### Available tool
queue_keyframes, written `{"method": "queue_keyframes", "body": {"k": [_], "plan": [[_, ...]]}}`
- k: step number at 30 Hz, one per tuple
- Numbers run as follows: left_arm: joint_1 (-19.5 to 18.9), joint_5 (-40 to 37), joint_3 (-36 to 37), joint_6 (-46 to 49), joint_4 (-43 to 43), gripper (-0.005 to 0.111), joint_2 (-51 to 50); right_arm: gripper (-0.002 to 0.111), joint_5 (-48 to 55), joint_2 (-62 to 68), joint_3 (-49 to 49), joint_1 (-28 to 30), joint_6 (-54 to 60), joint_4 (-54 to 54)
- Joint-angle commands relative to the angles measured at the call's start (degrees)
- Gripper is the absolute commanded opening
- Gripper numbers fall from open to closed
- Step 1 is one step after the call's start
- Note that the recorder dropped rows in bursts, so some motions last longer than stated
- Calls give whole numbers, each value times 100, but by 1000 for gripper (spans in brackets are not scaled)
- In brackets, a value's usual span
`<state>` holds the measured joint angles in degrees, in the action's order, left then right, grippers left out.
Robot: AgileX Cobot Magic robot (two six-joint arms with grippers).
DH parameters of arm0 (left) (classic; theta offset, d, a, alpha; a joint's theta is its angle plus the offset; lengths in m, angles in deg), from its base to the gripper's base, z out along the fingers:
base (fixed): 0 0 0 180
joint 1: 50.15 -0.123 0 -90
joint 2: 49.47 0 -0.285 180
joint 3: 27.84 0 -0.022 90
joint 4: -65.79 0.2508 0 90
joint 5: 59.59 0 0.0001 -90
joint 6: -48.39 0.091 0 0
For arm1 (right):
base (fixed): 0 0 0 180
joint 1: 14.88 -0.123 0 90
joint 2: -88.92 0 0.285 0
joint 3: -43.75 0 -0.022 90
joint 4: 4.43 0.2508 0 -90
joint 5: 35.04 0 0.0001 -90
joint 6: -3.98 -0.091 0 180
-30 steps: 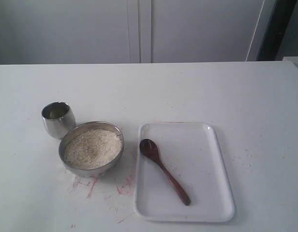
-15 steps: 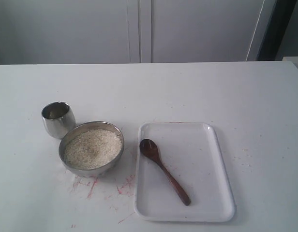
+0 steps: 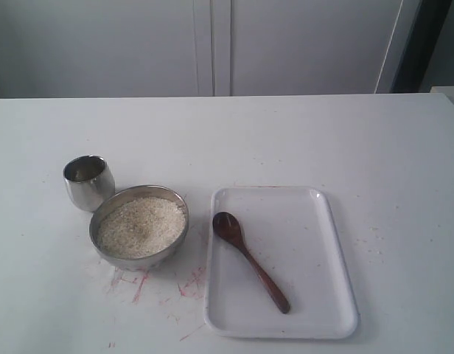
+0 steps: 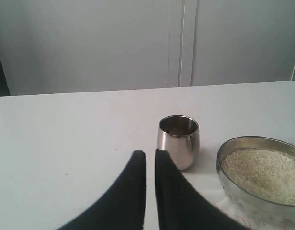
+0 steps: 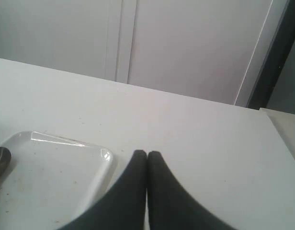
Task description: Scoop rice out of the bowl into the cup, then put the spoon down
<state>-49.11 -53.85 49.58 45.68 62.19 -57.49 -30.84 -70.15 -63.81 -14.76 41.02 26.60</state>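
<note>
Nothing on the table has moved. The spoon [image 3: 249, 258] lies on the tray [image 3: 315, 251], apart from the pressed-together right claw [image 5: 147, 154]. The almost closed left claw [image 4: 150, 153] is high above the table.

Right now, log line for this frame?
wooden spoon: lying on white tray, untouched | rice: in steel bowl | steel cup: beside bowl | left gripper: almost shut, empty | right gripper: shut, empty
</note>
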Motion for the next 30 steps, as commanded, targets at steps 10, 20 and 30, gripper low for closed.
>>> {"method": "queue_keyframes", "body": {"k": [10,20,30], "plan": [[28,27,-19,-12,-22,14,24,0,-595,-217,477,48,-19,7],[28,27,-19,-12,-22,14,24,0,-420,-499,477,48,45,7],[28,27,-19,-12,-22,14,24,0,-420,-1007,477,48,40,-4]]}}
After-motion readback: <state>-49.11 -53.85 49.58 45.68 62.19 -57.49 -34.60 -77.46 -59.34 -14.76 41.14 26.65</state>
